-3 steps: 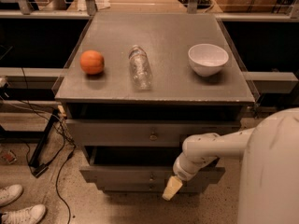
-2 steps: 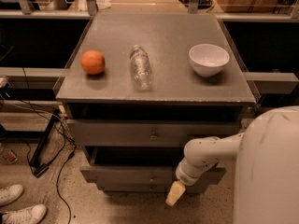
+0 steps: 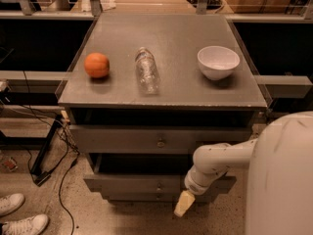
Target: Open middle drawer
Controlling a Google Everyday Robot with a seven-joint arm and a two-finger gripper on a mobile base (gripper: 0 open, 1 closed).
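The gripper (image 3: 181, 207) hangs low before the cabinet (image 3: 78, 141); whether it is open or closed cannot be told. The middle drawer (image 3: 122, 182) runs left-right, its knob (image 3: 158, 185) left of the jaws and slightly above, so the reach likely goes up-left.

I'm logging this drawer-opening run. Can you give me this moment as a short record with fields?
cabinet top: orange at left, clear bottle lying on its side in the middle, white bowl at right
middle drawer: front stands forward of the drawer above, with a dark gap over it; looks partly open
knob: centre of the middle drawer's front, nothing on it
gripper: low in front of the drawers, below and right of the knob, pointing down, holding nothing
floor: white shoes at lower left
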